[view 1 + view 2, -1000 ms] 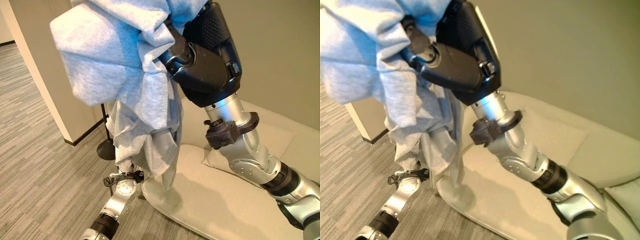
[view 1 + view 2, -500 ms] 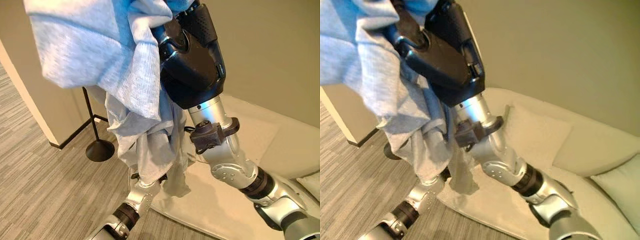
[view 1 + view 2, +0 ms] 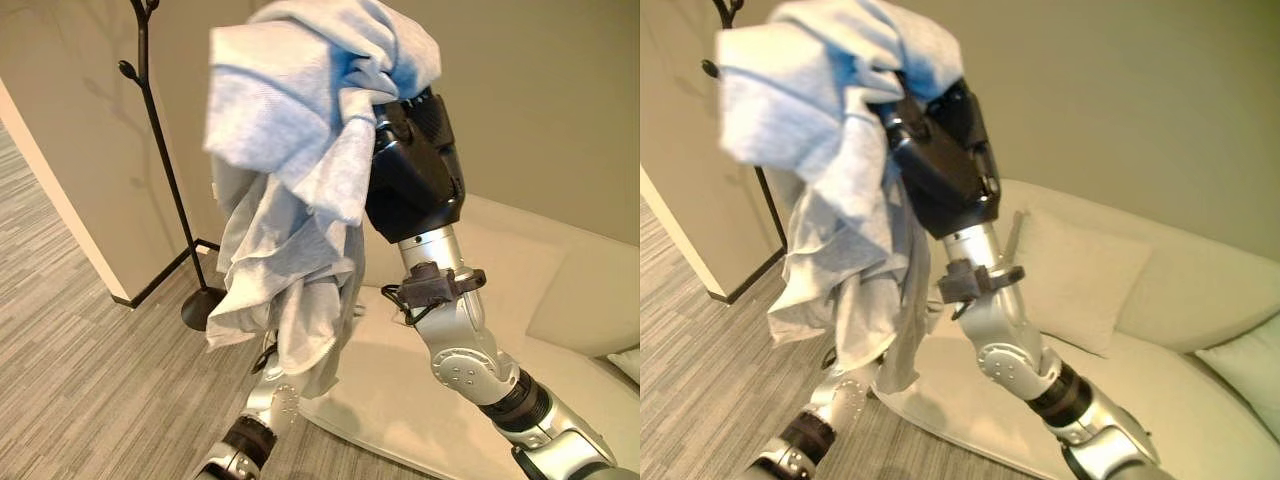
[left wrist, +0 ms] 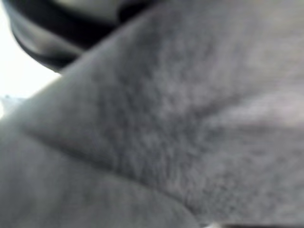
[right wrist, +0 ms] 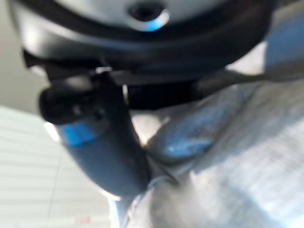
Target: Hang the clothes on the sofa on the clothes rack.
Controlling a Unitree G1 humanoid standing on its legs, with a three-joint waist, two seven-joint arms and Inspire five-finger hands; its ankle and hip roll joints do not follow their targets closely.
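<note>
The right robot hand (image 3: 415, 175) grips the grey garment (image 3: 300, 180), raised high. The clothes rack (image 3: 160, 160) stands at 9 o'clock of it. The left robot hand's fingers are buried in cloth, so I cannot tell their state.

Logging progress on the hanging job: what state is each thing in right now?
Garment: lifted, bunched, draped over right hand, not on the rack.
Rack: upright, bare.
Right hand: raised, under the garment.
Left hand: behind cloth.
Sofa: cushions in place.

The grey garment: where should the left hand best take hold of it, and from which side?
Probably the loose lower hem of the grey garment, approached from below. The right hand bunches the top up high, so the cloth hangs free downward beside the clothes rack.
</note>
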